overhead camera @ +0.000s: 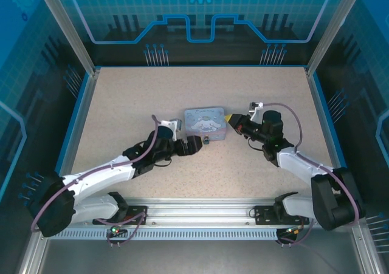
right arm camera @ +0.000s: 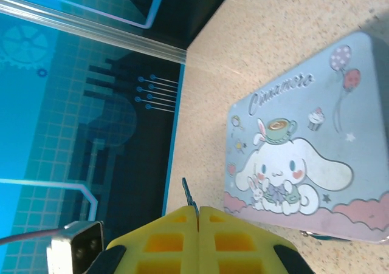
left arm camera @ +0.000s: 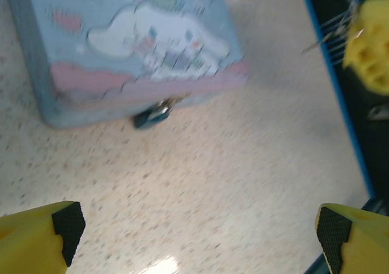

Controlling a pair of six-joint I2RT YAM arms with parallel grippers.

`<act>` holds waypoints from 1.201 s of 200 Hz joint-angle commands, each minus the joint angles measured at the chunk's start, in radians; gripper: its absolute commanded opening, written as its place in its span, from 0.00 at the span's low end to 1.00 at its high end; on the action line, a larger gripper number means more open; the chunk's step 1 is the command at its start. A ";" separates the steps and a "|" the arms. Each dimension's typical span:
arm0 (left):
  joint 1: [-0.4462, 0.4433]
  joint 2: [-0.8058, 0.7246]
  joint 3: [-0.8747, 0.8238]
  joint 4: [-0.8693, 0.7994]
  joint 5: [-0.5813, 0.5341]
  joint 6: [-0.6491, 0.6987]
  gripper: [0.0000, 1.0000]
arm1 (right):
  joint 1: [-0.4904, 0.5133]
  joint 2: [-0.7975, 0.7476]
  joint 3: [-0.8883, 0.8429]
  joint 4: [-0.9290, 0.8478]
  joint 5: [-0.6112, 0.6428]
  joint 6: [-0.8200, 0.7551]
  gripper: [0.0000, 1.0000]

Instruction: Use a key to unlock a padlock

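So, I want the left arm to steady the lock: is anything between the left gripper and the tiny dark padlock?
Nothing visible. In the left wrist view, bare speckled table lies between the open left gripper and the tiny dark bluish padlock, which sits against the pale blue patterned box.

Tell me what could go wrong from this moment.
1. The thin key pokes just a little out of the right gripper, whose jaws are shut on it; it may twist or slip when pushed.
2. The padlock sits at the box's side and the left gripper is open, apart from it; unheld, it may swing away.
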 commanded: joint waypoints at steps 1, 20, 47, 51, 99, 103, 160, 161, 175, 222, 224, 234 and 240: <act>-0.010 0.064 -0.027 0.098 0.034 0.076 0.99 | -0.006 0.046 0.051 -0.018 -0.026 -0.023 0.00; -0.011 0.146 -0.018 0.167 0.050 0.095 0.99 | 0.005 0.087 0.066 -0.017 -0.021 -0.026 0.00; -0.012 0.271 0.025 0.237 0.081 0.126 0.99 | 0.013 0.140 0.086 -0.018 -0.015 -0.033 0.00; -0.012 0.290 0.032 0.241 0.086 0.133 0.99 | 0.012 0.149 0.088 -0.017 -0.015 -0.034 0.00; -0.012 0.470 0.040 0.411 0.063 0.162 0.99 | 0.016 0.240 0.114 0.025 -0.015 -0.024 0.00; -0.013 0.482 0.041 0.424 0.057 0.165 0.99 | 0.016 0.247 0.116 0.030 -0.015 -0.022 0.00; -0.011 0.610 0.124 0.487 -0.023 0.236 0.98 | 0.018 0.327 0.146 0.047 -0.028 -0.011 0.00; -0.011 0.611 0.126 0.487 -0.025 0.237 0.98 | 0.018 0.328 0.146 0.048 -0.029 -0.010 0.00; -0.013 0.630 0.139 0.496 -0.051 0.247 0.98 | 0.018 0.346 0.153 0.052 -0.027 -0.008 0.00; -0.012 0.692 0.185 0.529 -0.048 0.238 0.98 | 0.019 0.367 0.154 0.060 -0.024 -0.005 0.00; -0.012 0.696 0.188 0.530 -0.045 0.235 0.98 | 0.018 0.366 0.154 0.059 -0.024 -0.006 0.00; -0.014 0.710 0.199 0.545 -0.029 0.223 0.98 | 0.019 0.366 0.152 0.056 -0.023 -0.009 0.00; -0.014 0.719 0.203 0.555 -0.020 0.217 0.98 | 0.018 0.366 0.152 0.054 -0.022 -0.011 0.00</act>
